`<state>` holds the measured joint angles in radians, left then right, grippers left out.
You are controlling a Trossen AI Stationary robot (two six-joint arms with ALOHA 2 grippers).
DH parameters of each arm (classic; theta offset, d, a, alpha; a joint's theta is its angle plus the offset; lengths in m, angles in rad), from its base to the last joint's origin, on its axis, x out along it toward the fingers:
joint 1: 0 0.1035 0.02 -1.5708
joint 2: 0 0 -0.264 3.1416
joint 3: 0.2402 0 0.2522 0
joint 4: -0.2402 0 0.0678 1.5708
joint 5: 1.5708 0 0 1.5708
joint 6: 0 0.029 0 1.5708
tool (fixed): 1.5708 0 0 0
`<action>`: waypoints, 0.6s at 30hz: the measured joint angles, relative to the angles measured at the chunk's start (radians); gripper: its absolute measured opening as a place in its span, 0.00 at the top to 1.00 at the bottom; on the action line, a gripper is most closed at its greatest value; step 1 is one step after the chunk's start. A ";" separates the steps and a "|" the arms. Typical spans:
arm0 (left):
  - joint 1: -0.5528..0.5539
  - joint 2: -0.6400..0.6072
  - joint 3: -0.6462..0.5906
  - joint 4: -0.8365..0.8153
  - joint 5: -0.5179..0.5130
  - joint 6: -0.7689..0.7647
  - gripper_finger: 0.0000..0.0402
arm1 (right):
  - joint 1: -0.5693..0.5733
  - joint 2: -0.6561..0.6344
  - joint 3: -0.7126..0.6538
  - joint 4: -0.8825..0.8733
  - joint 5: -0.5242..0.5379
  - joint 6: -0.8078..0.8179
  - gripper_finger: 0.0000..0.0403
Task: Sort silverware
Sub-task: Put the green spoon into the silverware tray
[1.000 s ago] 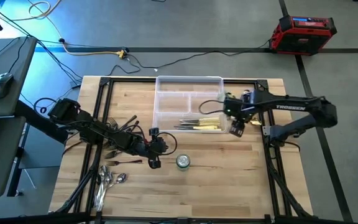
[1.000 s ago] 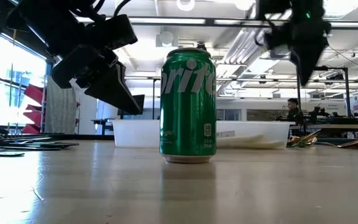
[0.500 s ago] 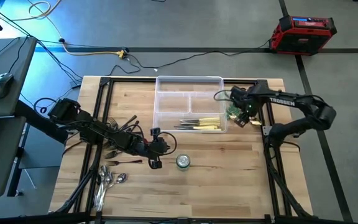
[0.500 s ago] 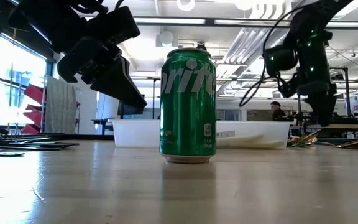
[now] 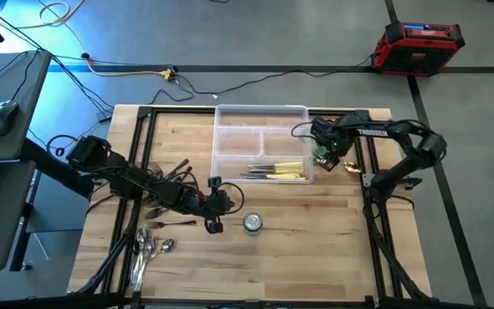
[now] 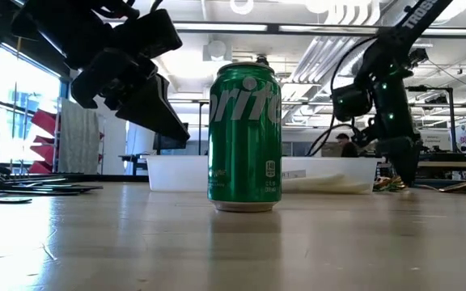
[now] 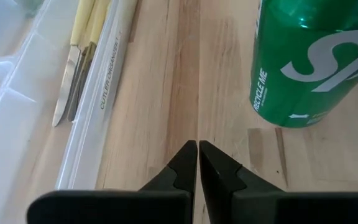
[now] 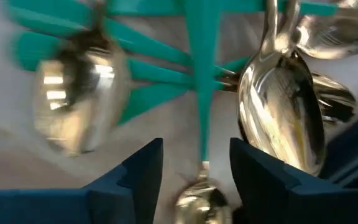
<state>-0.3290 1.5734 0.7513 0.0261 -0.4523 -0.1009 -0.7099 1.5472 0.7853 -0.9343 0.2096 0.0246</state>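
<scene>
Cream-handled knives in the near compartment of the clear tray; other compartments apparently bare. Green-handled pieces with gold spoon bowls piled just right of the tray, right tool directly over them, fingers spread around one green handle. Dark forks and silver spoons at desk left. Left tool pinched closed, empty, beside the green can.
</scene>
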 joint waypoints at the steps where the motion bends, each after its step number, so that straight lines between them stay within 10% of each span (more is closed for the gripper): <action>1: 0.000 0.000 0.000 0.001 0.001 0.000 1.00 | -0.004 0.007 0.000 0.000 -0.001 0.000 0.62; 12: -0.001 0.000 0.000 -0.004 0.023 -0.002 1.00 | -0.072 0.059 -0.002 0.001 -0.043 -0.028 0.73; 18: -0.002 0.000 0.000 -0.006 0.032 -0.011 1.00 | -0.062 0.084 0.001 0.000 -0.067 -0.028 0.95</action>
<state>-0.3309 1.5734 0.7513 0.0204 -0.4204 -0.1119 -0.7722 1.6308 0.7860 -0.9343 0.1431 -0.0032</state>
